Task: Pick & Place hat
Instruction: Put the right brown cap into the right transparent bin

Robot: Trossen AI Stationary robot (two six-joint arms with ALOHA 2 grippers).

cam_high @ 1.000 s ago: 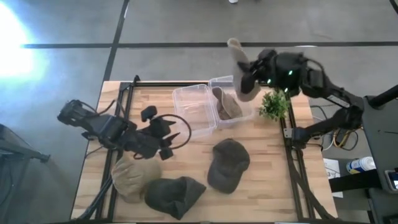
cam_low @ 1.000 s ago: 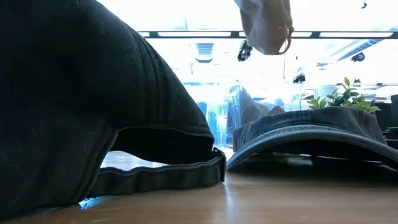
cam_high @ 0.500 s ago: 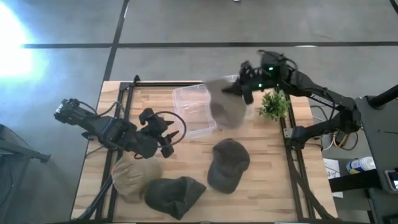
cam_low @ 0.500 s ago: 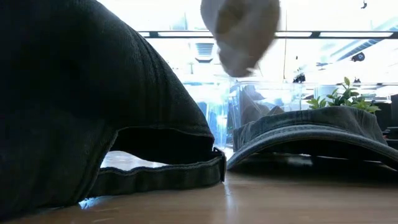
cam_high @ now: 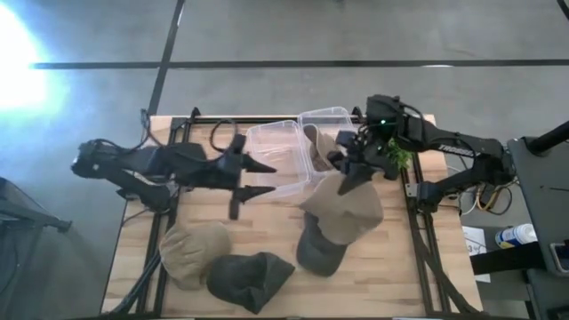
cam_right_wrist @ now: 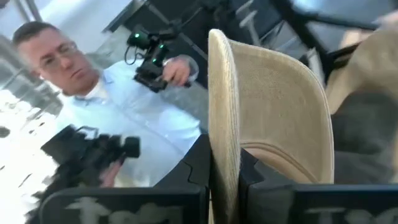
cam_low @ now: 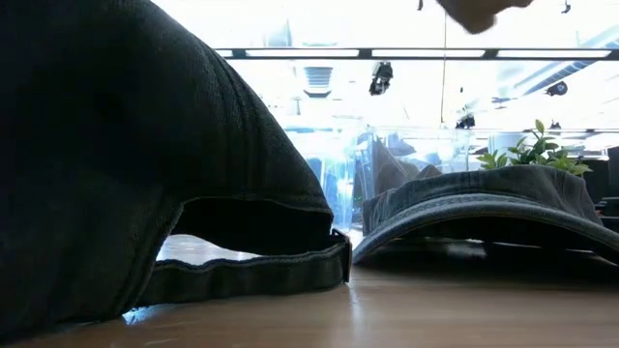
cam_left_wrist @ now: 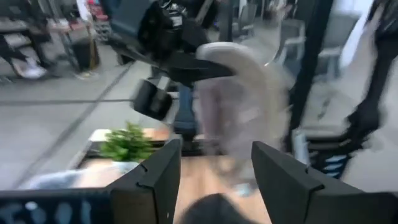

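My right gripper [cam_high: 349, 172] is shut on a tan hat [cam_high: 345, 210], which hangs over the dark green cap [cam_high: 317, 252] lying on the table. In the low view only the tan hat's underside [cam_low: 479, 10] shows, at the top, high above that cap [cam_low: 484, 198]. My left gripper [cam_high: 258, 178] is open, level, pointing toward the table's right, in front of the clear bins [cam_high: 280, 153]. Its wrist view shows open fingers [cam_left_wrist: 214, 180] facing the held hat [cam_left_wrist: 239, 106]. Another tan hat [cam_high: 320, 144] sits inside the right bin. My right gripper pinches the tan hat's brim [cam_right_wrist: 221, 124] between its two fingers [cam_right_wrist: 198, 163]; the brim stands edge-on in the gap. The fingers point about level from the table's far right. The hat is lifted clear and its crown [cam_high: 348, 218] hangs below the fingers.
A tan hat [cam_high: 191, 251] and a dark cap [cam_high: 252, 279] lie near the table's near-left edge; the dark cap fills the low view's left [cam_low: 116, 164]. A small plant [cam_high: 397, 153] stands by the right arm. A person [cam_right_wrist: 93, 93] holding a device stands beyond the table.
My right gripper carried the tan hat from above the bins' far side toward the near edge and down; the hat swung and now hangs over the dark green cap. My left arm stretched toward the table's right and far side, its gripper now pointing level at the bins.
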